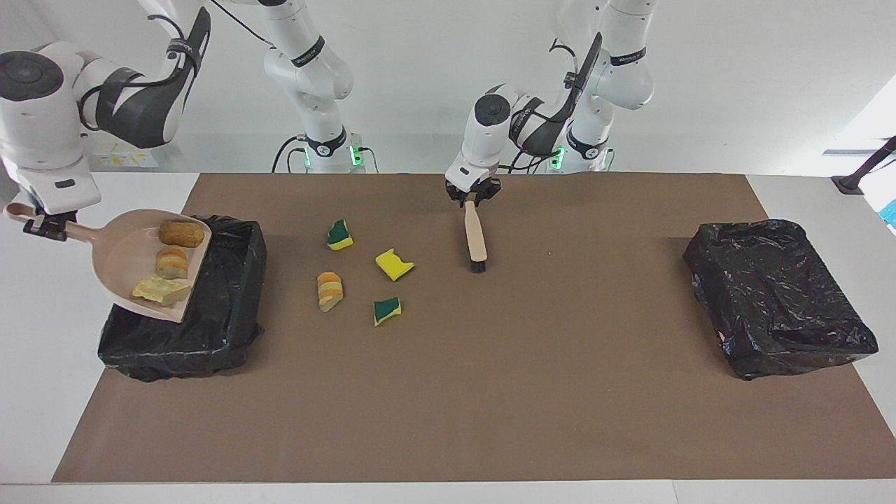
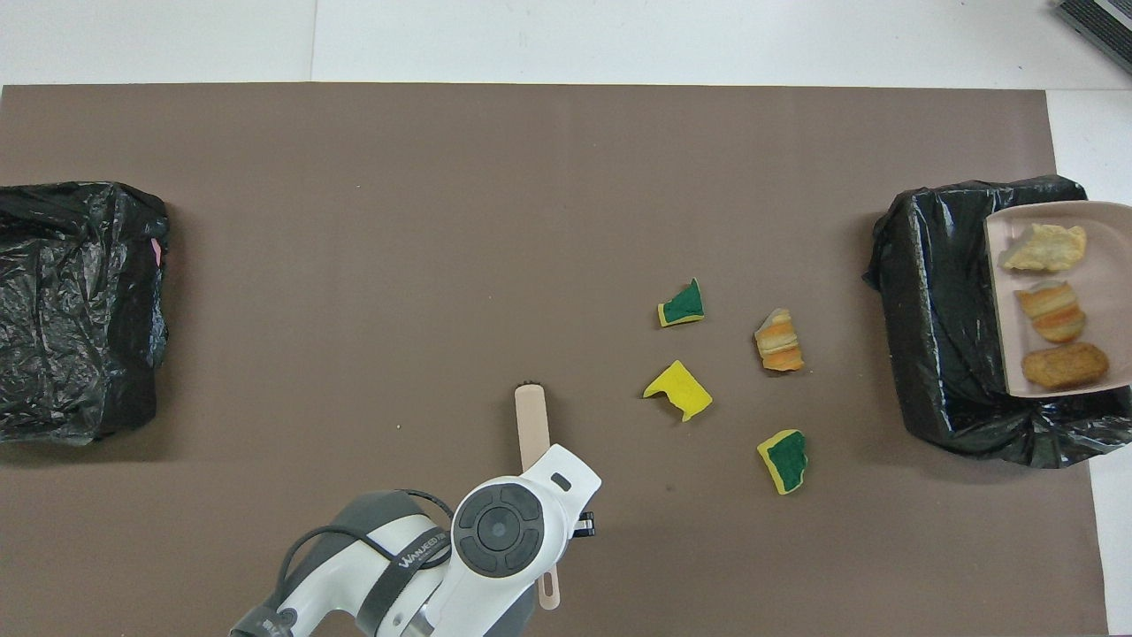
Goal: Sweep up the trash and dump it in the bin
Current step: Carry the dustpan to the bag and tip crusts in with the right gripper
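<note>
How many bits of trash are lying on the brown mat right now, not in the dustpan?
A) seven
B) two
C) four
C: three sponge pieces and one bread lump lie on the brown mat; three more ride in the dustpan.

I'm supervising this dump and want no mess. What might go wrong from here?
The dustpan, gripped by the right tool at its handle end, hangs over the bin at its edge toward the right arm's end. Tipped unevenly, its three lumps might land on the table. Four scraps lie on the mat, apart from the brush, so they may be missed.
</note>
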